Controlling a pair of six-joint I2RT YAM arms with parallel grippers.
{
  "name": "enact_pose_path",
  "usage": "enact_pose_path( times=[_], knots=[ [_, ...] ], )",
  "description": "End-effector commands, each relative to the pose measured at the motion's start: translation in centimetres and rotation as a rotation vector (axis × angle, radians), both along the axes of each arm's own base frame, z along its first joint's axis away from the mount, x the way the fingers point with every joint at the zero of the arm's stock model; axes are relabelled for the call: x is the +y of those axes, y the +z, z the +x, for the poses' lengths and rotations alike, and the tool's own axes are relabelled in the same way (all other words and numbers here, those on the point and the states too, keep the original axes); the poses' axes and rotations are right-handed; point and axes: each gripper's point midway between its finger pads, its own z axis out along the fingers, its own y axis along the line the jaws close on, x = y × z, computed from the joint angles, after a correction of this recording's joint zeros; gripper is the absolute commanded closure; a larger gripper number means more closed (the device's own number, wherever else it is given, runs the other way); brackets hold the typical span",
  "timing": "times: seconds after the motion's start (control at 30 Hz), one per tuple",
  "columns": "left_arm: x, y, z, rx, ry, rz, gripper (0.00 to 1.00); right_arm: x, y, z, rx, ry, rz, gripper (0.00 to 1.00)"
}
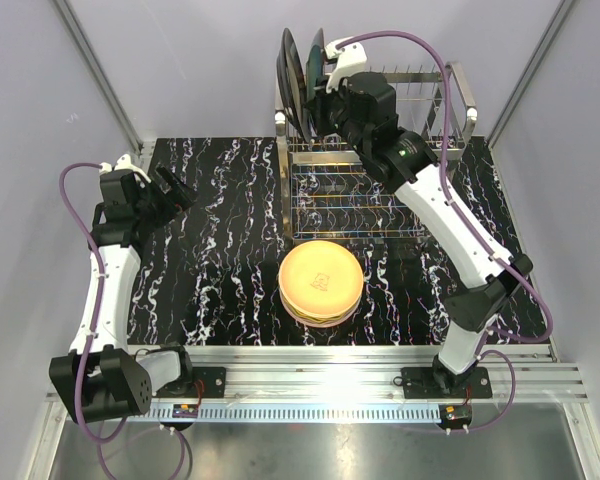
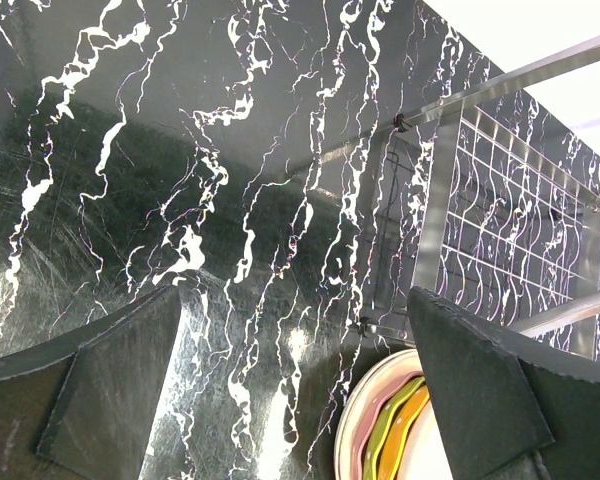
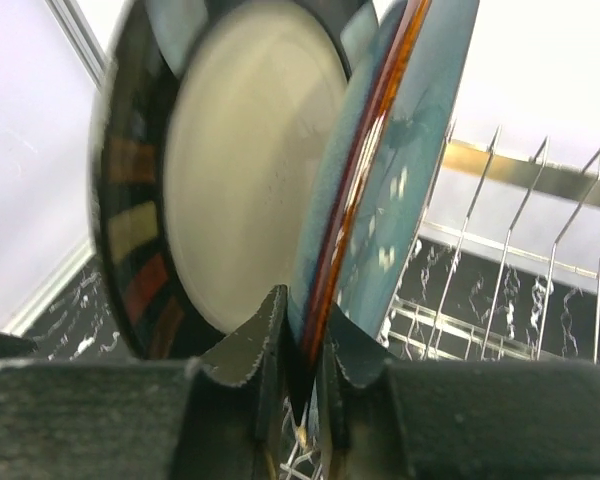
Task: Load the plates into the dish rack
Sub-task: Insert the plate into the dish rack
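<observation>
Table (image 1: 210,250): black top with white marble veining; it carries everything here.
Dish rack (image 1: 458,95): shiny wire rack with upright tines, at the far side of the table, right of centre.
Right arm (image 1: 450,215): stretched far forward and to the left, over the rack, with its wrist at the rack's left end.
Left arm (image 1: 105,270): raised over the left part of the table, well apart from the rack, with the wrist bent toward the table's middle.
Stack of plates (image 1: 295,295): lies flat on the table just in front of the rack. The top plate is cream-yellow; pink, green and orange rims show beneath it.
Dark plate (image 3: 240,160): stands on edge at the rack's left end, cream centre facing right.
Blue plate (image 3: 400,150): stands on edge just right of the dark plate, with an orange rim.
Right hand (image 3: 302,310): its fingers (image 3: 255,350) sit close either side of the blue plate's rim; I cannot tell whether they press it.
Left hand (image 2: 295,300): spread wide, holding nothing.
Emblem (image 1: 320,279): a faint mark at the top plate's centre, too small to read.
</observation>
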Motion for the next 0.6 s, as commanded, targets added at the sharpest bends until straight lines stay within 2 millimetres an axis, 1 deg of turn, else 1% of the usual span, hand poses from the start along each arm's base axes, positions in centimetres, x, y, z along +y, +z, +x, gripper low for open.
enact_pose_path(
  times=[0.0, 0.33, 0.37, 0.43, 0.57],
  knots=[
    [-0.2, 2.4, 0.9, -0.08, -0.017, -0.007, 0.01, -1.9, 8.2, -1.7, -0.205, -0.027, 0.139, 0.78],
    [-0.2, 2.4, 0.9, -0.08, -0.019, -0.005, 0.01, -1.2, 6.5, -1.0, -0.171, -0.019, 0.126, 0.75],
    [-0.2, 2.4, 0.9, -0.08, -0.019, -0.005, 0.01, -1.1, 6.5, -1.0, -0.171, -0.019, 0.126, 0.72],
    [-0.2, 2.3, 1.0, -0.08, -0.019, -0.005, 0.01, -1.2, 6.4, -1.0, -0.168, -0.019, 0.126, 0.71],
    [-0.2, 2.4, 0.9, -0.08, -0.019, -0.005, 0.01, -1.1, 7.0, -1.5, -0.179, -0.002, 0.138, 0.67]
  ],
)
